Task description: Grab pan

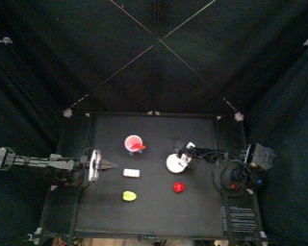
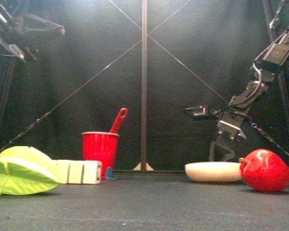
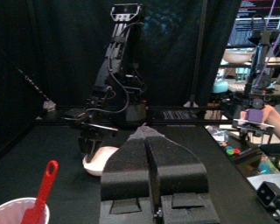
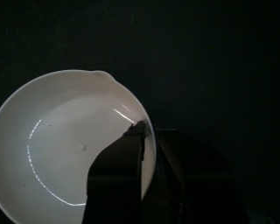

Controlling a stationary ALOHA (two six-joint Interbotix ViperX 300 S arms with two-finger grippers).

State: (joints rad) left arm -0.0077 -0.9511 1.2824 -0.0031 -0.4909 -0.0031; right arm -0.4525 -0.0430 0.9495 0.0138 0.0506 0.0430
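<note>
From above, your right gripper (image 1: pixel 185 150) sits over the pan (image 1: pixel 179 161), right of centre. At table height, the pan (image 2: pixel 213 170) lies flat beside the apple (image 2: pixel 265 170). Right wrist: jaws narrow at the rim; straddle it before closing. Left gripper (image 3: pixel 149 133) rests, pinched together.

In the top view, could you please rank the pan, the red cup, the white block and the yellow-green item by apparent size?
1. Pan, partly hidden under the right gripper.
2. Red cup; close to the pan, so that order is unsure.
3. White block and yellow-green item look alike; I would not rank them.
</note>
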